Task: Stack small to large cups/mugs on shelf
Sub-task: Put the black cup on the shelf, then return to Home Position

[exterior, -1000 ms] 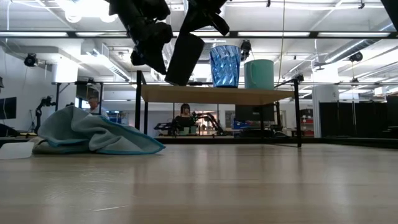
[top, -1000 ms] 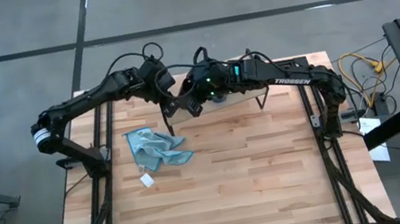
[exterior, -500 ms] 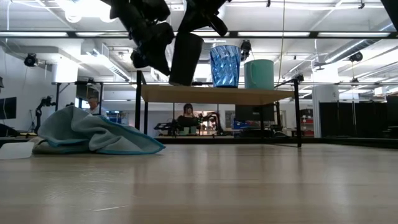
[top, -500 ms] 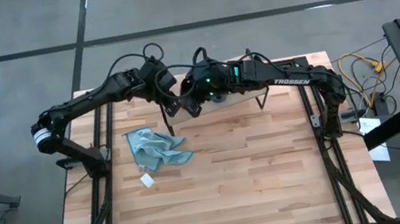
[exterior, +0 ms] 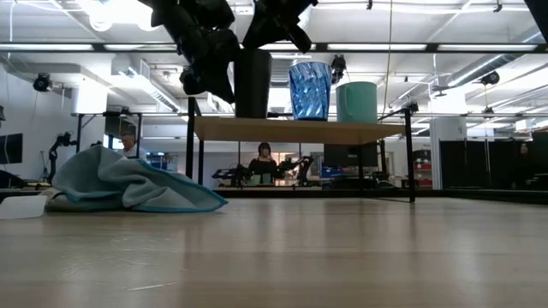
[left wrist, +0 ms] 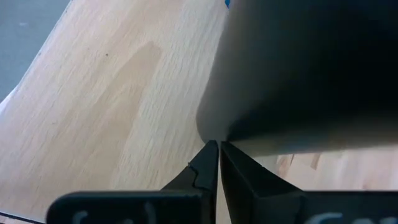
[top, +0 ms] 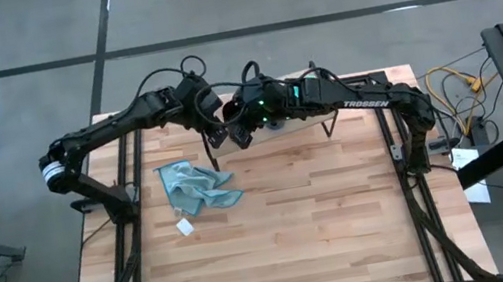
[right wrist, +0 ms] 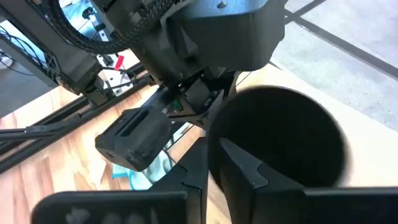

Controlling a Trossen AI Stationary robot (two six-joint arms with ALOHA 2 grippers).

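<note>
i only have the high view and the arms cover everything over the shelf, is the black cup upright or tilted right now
observer: upright. In the low view the black cup stands straight, with its base level with the top of the shelf. I can't tell if it's fully resting there.
operator: ok, which gripper has it
observer: the right gripper. Its wrist view shows it pinching the cup's rim, one finger inside the mouth and one outside.
operator: where is it next to the other cups
observer: at one end of the row in the low view: black cup, then blue cup, then teal mug.
</note>
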